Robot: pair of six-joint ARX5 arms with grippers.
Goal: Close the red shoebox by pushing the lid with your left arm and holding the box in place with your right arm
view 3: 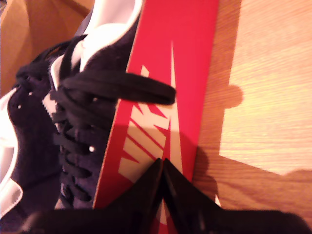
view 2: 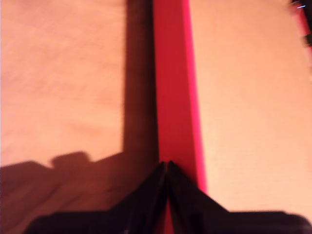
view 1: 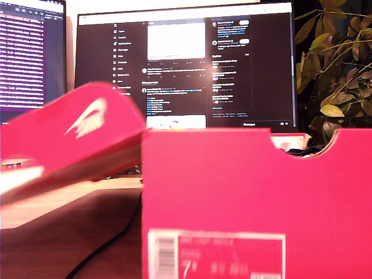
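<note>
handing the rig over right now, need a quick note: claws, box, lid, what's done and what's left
My first claw: jaws shut, tips at the narrow red cardboard edge that runs across the wooden table; contact unclear.
My second claw: jaws shut, tips over the red shoebox's logo-printed side wall, gripping nothing.
Red cardboard shoebox sits open, with a dark lace-up shoe inside.
Red lid with white swoosh is raised and tilted at the exterior view's left, blurred.
Done: both claws are at the box.
Left: bring the lid down fully while steadying the box.
</note>
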